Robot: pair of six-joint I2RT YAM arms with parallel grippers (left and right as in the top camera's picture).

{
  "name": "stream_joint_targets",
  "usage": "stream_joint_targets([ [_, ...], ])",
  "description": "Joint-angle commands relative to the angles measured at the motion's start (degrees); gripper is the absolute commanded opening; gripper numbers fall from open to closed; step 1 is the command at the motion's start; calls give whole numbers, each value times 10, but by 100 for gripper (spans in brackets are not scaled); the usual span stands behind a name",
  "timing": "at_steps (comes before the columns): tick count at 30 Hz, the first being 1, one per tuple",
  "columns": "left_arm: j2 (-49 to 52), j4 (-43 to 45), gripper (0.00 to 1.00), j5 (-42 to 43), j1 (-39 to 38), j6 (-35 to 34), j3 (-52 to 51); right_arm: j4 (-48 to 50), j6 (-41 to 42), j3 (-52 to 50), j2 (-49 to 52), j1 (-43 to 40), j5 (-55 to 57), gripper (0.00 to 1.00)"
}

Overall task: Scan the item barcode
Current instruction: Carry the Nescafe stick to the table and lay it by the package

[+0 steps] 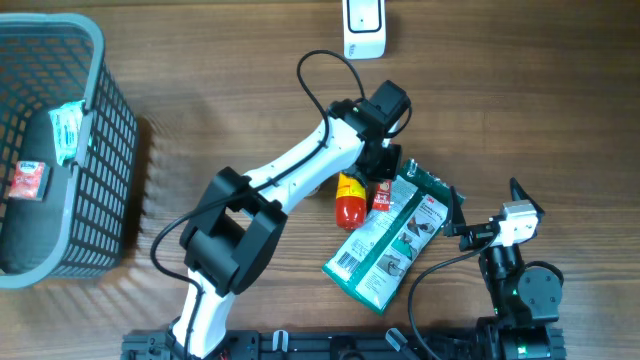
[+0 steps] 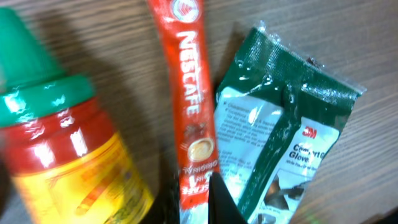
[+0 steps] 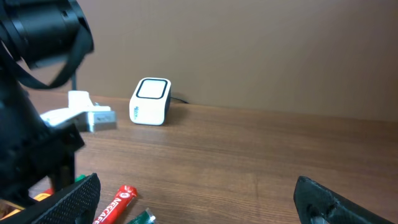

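Note:
The item below my left gripper is a red Nescafe stick (image 2: 189, 106), lying flat on the wooden table between a red and yellow bottle with a green cap (image 2: 62, 149) and a green 3M pack (image 2: 280, 143). My left gripper (image 2: 194, 196) is shut and holds nothing. Overhead, the left gripper (image 1: 385, 168) hovers at the far end of the stick (image 1: 382, 198), with the bottle (image 1: 348, 205) to the left and the pack (image 1: 395, 240) to the right. My right gripper (image 1: 485, 198) stands open and holds nothing. The white scanner (image 1: 365, 28) sits at the table's far edge.
A grey mesh basket (image 1: 105, 150) with a few small packets stands at the far left. In the right wrist view the scanner (image 3: 150, 101) stands before a brown wall, the stick (image 3: 115, 202) and the pack's corner (image 3: 142, 218) lie low on the left, and the right gripper (image 3: 199, 199) spans bare wood.

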Motion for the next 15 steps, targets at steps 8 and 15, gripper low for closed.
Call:
stream_joint_targets([
  [8, -72, -157, 4, 282, 35, -35, 59, 1, -5, 0, 0, 3, 8, 100],
  [15, -74, -227, 4, 382, 43, -35, 59, 1, -5, 0, 0, 3, 8, 100],
])
